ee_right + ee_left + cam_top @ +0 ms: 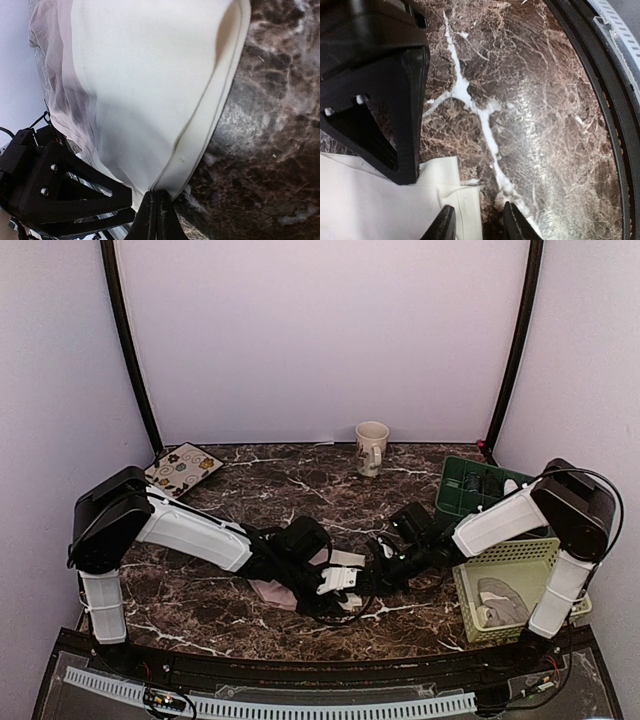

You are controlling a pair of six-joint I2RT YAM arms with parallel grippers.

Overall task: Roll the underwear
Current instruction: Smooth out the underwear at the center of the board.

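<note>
1. From above: pink underwear (272, 592) lying mid-table, slightly toward 6 o'clock on the marble table (250, 490). Left gripper (345, 590) and right gripper (375, 565) close together over it. Beige mug (372, 447) at 12 o'clock, two baskets (470, 485) near 3 o'clock.
2. Left wrist: fingertips (445, 225) apart at 6 o'clock, released. Corner of the cream panel (370, 200) reaching between them, cloth filling 7 to 8 o'clock.
3. Right wrist: fingers (150, 215) pressed together at 6 o'clock, clenched on the cream hem. Panel spreading up toward 12 o'clock, sheer pink edge at 10 o'clock.
</note>
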